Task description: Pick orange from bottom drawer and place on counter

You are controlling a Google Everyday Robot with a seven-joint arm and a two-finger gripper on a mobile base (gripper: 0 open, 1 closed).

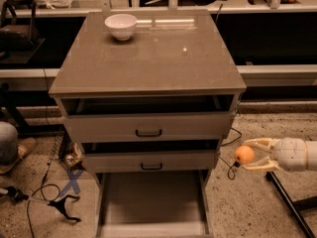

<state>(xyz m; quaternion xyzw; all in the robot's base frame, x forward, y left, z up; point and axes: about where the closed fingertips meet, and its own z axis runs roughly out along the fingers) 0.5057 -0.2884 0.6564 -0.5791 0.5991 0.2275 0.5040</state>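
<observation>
Beside counter (pixel 148 63): end effector (pixel 246 155), one orange (pixel 244 154)

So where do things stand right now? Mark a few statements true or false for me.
1. The orange is held between the fingers of the gripper. True.
2. The orange lies in the bottom drawer. False: it is outside the drawer, to the right of the cabinet.
3. The white bowl sits on the counter, near its back left corner. True.
4. The gripper is above the counter. False: it is lower than the counter, off the cabinet's right side.
5. The bottom drawer is shut. False: it is pulled out.
</observation>
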